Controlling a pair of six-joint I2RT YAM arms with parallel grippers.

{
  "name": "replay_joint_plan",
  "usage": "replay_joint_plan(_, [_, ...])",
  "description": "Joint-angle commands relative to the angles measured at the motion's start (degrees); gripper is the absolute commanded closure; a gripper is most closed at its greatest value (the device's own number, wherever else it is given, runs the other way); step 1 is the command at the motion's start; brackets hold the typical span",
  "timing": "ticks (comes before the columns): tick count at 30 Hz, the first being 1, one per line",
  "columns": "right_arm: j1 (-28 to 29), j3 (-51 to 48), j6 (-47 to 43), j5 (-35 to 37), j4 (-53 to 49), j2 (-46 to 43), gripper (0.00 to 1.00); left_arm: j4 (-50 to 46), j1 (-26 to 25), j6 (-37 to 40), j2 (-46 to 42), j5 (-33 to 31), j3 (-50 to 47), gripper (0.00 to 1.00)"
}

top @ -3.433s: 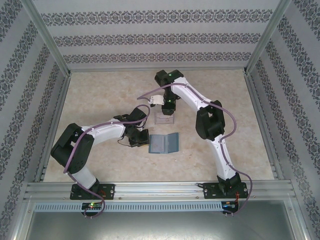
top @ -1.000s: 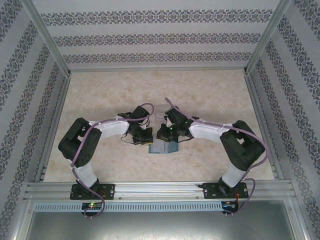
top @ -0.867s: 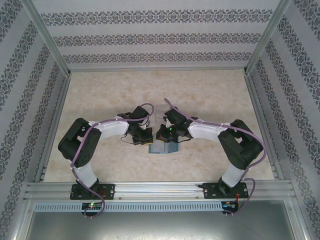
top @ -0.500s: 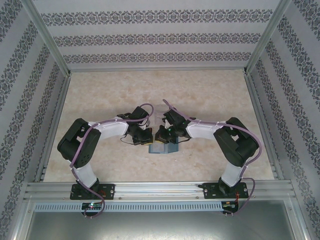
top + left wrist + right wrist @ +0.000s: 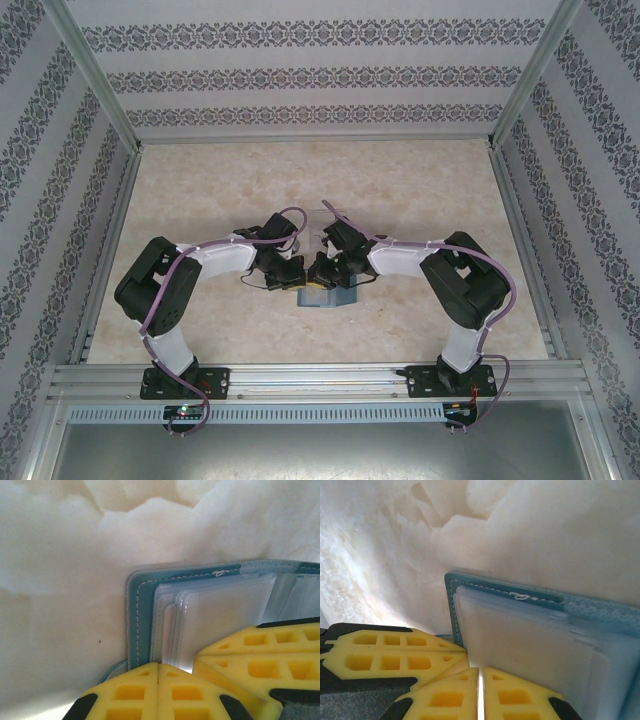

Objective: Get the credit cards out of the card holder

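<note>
While the left tool (image 5: 158,674) sits shut at the holder's (image 5: 141,630) teal edge on the table (image 5: 200,200), the right tool (image 5: 479,677), slightly open, rests nearer the cards (image 5: 530,650), which stretch ahead and rightward from it.

Teal card holder (image 5: 142,611) lies open, pale credit cards (image 5: 225,614) layered inside.

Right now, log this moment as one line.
left pincer: shut, at card holder edge | right pincer: slightly open, over clear sleeves | card holder: lying open
</note>
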Motion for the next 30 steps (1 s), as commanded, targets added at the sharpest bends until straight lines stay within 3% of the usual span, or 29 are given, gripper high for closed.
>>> replay_joint_plan(1, [0.6,1.2,0.2,1.5,-3.7,1.2,0.87,-0.8,0.7,-0.3,0.3,-0.3,-1.2,1.0])
replay_joint_plan(30, [1.4,9.0,-7.6,16.0,-27.0,-2.0,0.66,-1.2,0.7,-0.2,0.8,0.0,-0.6,1.0])
